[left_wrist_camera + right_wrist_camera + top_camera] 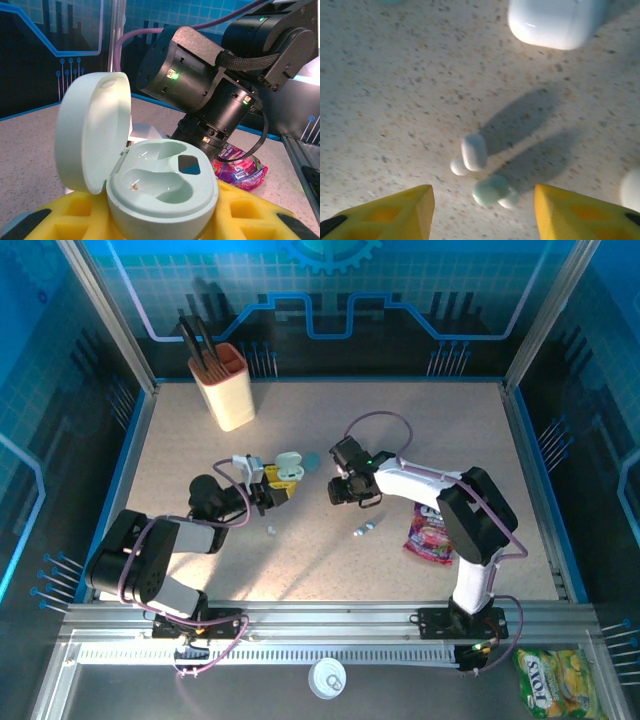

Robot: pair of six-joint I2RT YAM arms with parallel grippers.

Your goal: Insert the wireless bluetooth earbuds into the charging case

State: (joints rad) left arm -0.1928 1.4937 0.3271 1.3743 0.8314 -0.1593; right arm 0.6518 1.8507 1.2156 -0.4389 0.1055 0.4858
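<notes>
Nothing is seated yet: the left fingers [55,222] pinch the open charging case [162,192], its two wells empty, while the right fingers [402,212] hang spread above two earbuds [474,151] lying side by side on the tabletop [385,90], so both picking and inserting remain to do.

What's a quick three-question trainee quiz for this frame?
1. True or false: the open charging case gripped by the left pincer already holds a bud.
2. How many earbuds lie on the table between the right pincer fingertips?
3. The right pincer is: A) open, B) shut on a bud.
Key: 1 false; 2 two; 3 A.
</notes>
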